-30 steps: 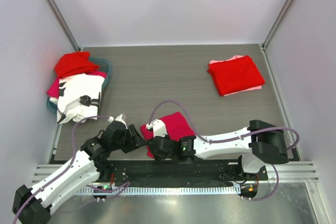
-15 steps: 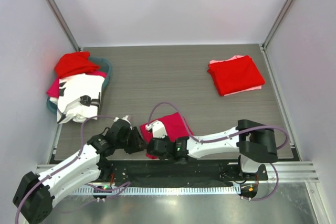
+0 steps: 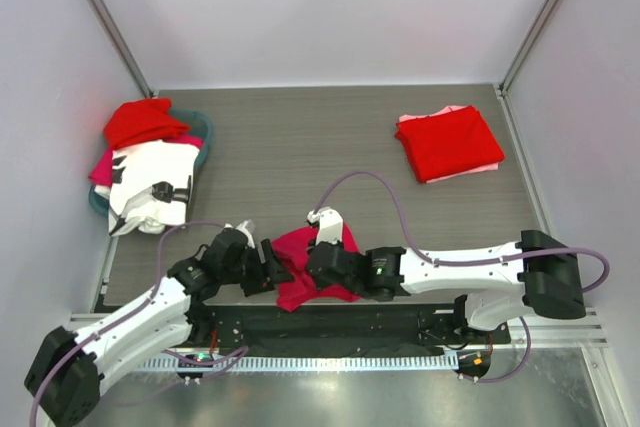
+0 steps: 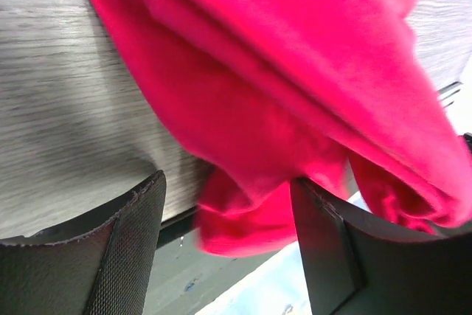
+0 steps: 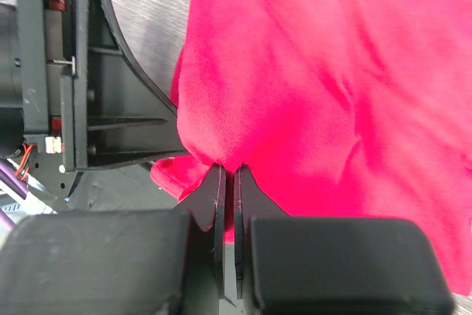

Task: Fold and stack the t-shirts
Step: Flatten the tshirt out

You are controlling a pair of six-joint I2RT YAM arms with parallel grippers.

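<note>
My right gripper (image 5: 227, 173) was clamped tight on an edge of the pink shirt (image 3: 297, 277), which lay bunched at the near edge of the table (image 3: 300, 147) between both grippers, part of it drooping over that edge. My left gripper (image 4: 227, 182) stood with jaws wide apart at the shirt's left side, and a fold of cloth hung between them against the right finger (image 4: 332, 256). A folded red stack (image 3: 448, 143) lay far right, and the basket (image 3: 205, 132) of shirts sat far left.
</note>
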